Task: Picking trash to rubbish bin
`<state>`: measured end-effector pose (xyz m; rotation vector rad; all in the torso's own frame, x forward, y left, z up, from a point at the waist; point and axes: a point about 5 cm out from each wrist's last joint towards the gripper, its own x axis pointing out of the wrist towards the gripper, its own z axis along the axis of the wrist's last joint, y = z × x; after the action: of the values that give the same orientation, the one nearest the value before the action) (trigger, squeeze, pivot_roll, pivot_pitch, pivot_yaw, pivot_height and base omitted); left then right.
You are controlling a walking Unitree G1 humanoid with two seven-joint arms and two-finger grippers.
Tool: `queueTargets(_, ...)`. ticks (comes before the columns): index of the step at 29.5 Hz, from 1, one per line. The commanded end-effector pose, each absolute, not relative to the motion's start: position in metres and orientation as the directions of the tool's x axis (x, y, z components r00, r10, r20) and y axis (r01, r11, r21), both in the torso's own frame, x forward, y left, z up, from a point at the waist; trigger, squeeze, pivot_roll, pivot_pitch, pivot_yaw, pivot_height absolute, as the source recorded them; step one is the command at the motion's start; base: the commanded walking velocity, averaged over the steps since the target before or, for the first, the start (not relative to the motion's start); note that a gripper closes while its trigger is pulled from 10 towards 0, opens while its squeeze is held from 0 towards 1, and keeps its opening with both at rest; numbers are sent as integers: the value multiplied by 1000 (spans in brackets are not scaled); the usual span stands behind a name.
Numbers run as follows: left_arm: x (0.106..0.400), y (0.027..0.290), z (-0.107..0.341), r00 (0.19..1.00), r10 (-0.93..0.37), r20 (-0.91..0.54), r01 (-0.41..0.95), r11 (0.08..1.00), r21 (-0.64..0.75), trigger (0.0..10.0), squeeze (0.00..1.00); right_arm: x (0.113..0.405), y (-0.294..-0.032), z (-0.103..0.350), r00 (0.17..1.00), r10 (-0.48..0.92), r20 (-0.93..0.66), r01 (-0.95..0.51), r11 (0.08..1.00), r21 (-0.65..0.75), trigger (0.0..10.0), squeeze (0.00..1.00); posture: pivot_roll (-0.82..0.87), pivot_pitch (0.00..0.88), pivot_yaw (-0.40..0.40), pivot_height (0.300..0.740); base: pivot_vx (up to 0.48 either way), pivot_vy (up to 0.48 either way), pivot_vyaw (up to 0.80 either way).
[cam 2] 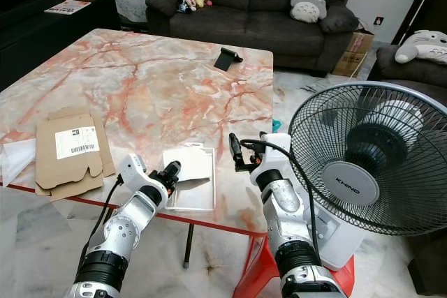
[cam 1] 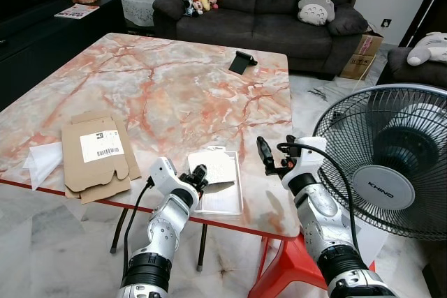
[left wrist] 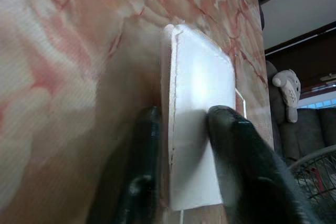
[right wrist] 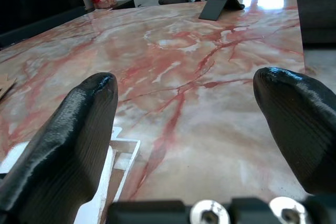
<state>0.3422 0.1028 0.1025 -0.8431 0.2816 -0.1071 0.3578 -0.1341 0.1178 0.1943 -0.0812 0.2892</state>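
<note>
Lower centre of the head view, the left gripper (cam 1: 202, 176) is clamped on the near-left edge of a flat white slab (cam 1: 222, 185), probably foam, lying over a white tray at the marble table (cam 1: 174, 88) front edge. The right gripper (cam 1: 267, 155), fingers wide apart, hovers just right of it. Flattened cardboard (cam 1: 94, 153) lies at lower left.

Marble-topped table (cam 1: 174, 82), dark grey sofa (cam 1: 272, 5) behind, fan (cam 1: 391, 165) alongside.

Left gripper (cam 1: 200, 176) fingers pinched together; right gripper (right wrist: 189, 129) fingers spread wide.
</note>
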Motion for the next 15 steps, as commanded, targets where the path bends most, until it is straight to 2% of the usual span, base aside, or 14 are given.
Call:
queueTargets(1, 343, 99, 106, 958, -209, -197, -9, 663, -748, 0, 0, 358, -138, 120, 958, 261, 117, -279, 943, 180, 10000, 0, -33, 55, -59, 740, 0, 0, 0)
queueTargets(15, 345, 109, 127, 979, -168, -111, 54, 749, -660, 0, 0, 359, -135, 121, 955, 271, 117, -289, 940, 180, 10000, 0, -25, 38, -61, 740, 0, 0, 0)
